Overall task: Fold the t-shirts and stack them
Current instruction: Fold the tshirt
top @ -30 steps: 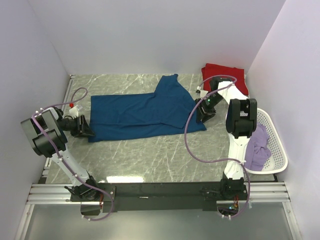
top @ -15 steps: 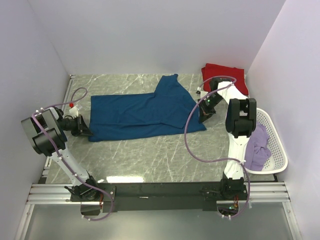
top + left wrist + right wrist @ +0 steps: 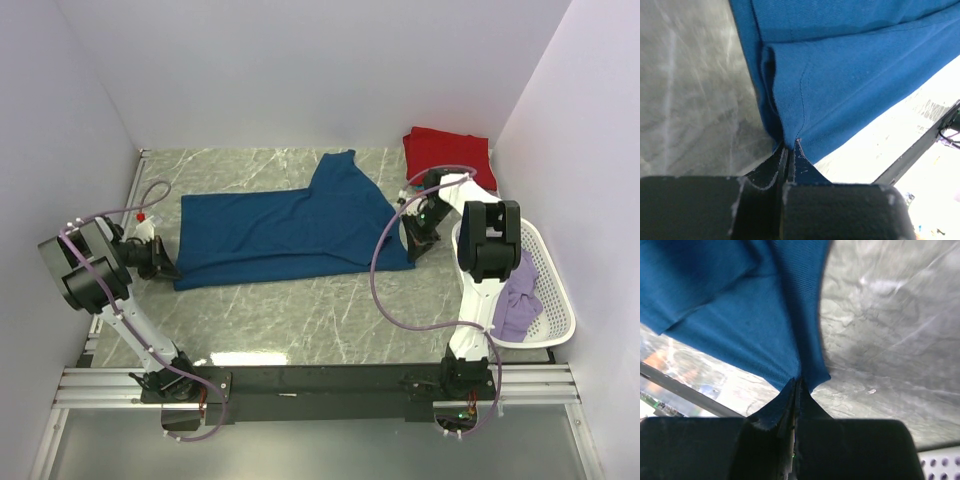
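A blue t-shirt [image 3: 285,228] lies stretched across the marble table, one sleeve pointing to the back. My left gripper [image 3: 165,265] is shut on the blue t-shirt's left near corner [image 3: 805,100], the cloth pinched between the fingertips [image 3: 790,150]. My right gripper [image 3: 412,245] is shut on the shirt's right near corner [image 3: 755,325], with fabric running into the closed fingers. A folded red t-shirt [image 3: 448,152] sits at the back right. A purple t-shirt [image 3: 515,295] lies crumpled in the white basket [image 3: 556,290].
White walls enclose the table on three sides. The basket stands at the right edge beside the right arm. A black rail [image 3: 320,385] runs along the near edge. Bare marble [image 3: 320,310] shows between the blue shirt and the rail.
The right gripper has moved nearer and slightly to the right, while the left has barely moved. The blue shirt is stretched flatter and its near edge has shifted toward the rail.
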Robot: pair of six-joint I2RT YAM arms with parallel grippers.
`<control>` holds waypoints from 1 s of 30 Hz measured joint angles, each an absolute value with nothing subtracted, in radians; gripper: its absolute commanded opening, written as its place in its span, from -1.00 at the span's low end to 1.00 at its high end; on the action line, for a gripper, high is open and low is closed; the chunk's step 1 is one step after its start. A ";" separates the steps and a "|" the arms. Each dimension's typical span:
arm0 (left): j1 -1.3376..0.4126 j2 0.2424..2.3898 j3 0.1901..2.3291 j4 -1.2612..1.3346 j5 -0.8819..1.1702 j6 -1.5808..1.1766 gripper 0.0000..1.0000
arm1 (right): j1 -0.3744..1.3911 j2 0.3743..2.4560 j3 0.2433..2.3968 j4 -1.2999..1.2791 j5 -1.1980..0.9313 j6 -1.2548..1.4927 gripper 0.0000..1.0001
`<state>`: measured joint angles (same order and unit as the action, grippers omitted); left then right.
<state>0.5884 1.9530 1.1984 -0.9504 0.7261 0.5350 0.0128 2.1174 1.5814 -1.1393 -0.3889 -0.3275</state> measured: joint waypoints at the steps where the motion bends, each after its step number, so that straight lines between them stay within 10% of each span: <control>1: 0.588 1.953 1.192 -0.952 0.721 0.536 -0.99 | 0.012 2.117 1.563 -1.132 -0.382 -0.328 -1.00; 15: 0.601 1.900 1.080 -0.990 0.669 0.563 -0.99 | 0.012 2.022 1.383 -1.108 -0.303 -0.361 -1.00; 20: 0.607 1.842 1.030 -1.015 0.633 0.629 -0.12 | 0.012 1.977 1.319 -1.138 -0.321 -0.388 -0.13; 30: 0.588 1.615 1.263 -1.077 0.787 0.818 0.13 | 0.014 1.890 1.544 -1.222 -0.491 -0.383 -0.08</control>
<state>0.5884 1.6150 1.2629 -1.0767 0.7868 0.8181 0.0143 1.8900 1.5440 -1.2221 -0.4908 -0.3832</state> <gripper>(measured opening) 0.568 0.459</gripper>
